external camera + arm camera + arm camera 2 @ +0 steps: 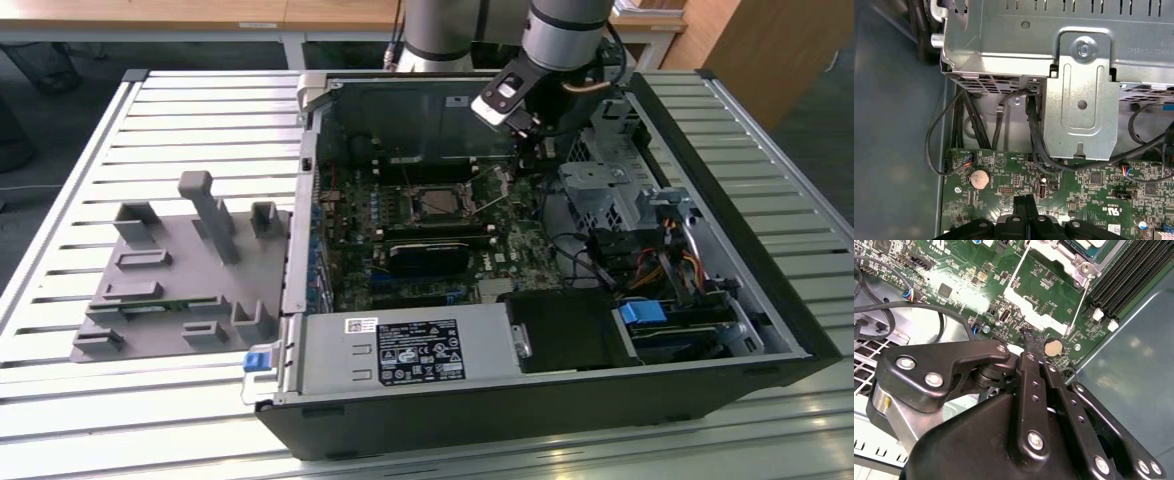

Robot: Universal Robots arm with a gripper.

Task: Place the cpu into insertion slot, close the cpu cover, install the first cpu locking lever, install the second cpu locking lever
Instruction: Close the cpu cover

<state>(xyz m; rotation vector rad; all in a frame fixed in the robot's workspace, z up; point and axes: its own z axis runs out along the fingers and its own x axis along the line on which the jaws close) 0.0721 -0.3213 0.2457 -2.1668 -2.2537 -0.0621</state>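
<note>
Robotics lab: opened computer case (534,425) on slatted metal bench (214,110).

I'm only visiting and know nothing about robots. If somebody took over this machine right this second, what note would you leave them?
Gripper: jaws shut, nothing visible between them. It is close above the green board, next to the coin battery and off to one side of the insertion slot.
Done: I cannot tell whether the cpu is seated in the slot or whether the cpu cover is down.
Left: a thin wire locking lever stands out away from the socket, so it looks unlatched. The lever work at least is not finished.
</note>
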